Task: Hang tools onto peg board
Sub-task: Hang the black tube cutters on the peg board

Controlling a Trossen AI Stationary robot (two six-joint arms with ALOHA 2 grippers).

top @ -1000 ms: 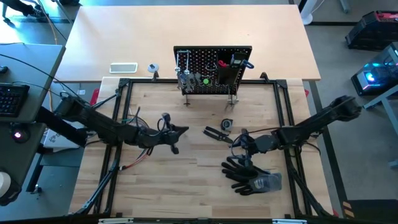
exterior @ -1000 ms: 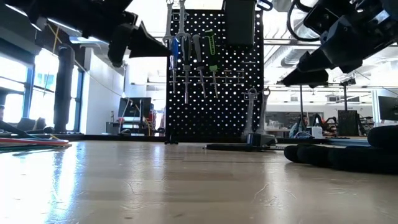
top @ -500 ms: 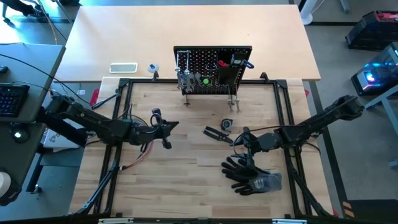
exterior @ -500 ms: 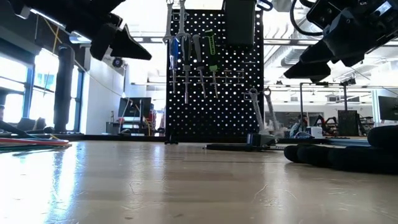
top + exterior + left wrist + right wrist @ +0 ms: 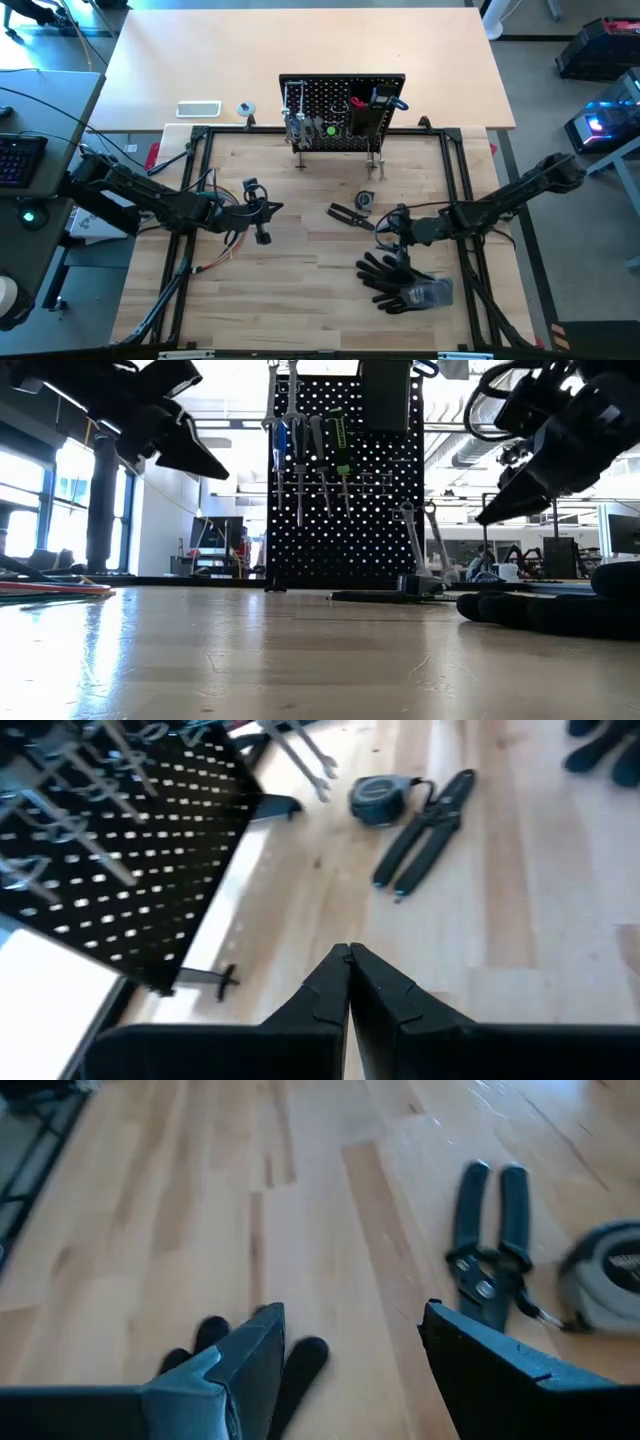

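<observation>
The black peg board (image 5: pixel 340 112) stands upright at the far middle of the table; silver wrenches, a blue driver (image 5: pixel 282 440) and a green driver (image 5: pixel 343 445) hang on it. Two wrenches (image 5: pixel 412 540) lean against its lower front. Black pliers (image 5: pixel 350 215) lie flat on the table next to a round tape measure (image 5: pixel 364 201). My left gripper (image 5: pixel 278 207) hovers shut, left of the pliers, with nothing in it. My right gripper (image 5: pixel 350 1340) hovers open just right of the pliers, above the fingers of the black gloves (image 5: pixel 400 280).
A bundle of coloured wires (image 5: pixel 225 250) lies at the table's left under my left arm. A black metal frame (image 5: pixel 195 200) runs round the wooden work surface. Bare wood lies between my left gripper and the near edge.
My left gripper has drawn back toward the table's left edge, rolled at the wrist and tipped its shut fingers downward. My right gripper has tipped its open fingers downward while staying in about the same place. Nothing on the table has moved.
</observation>
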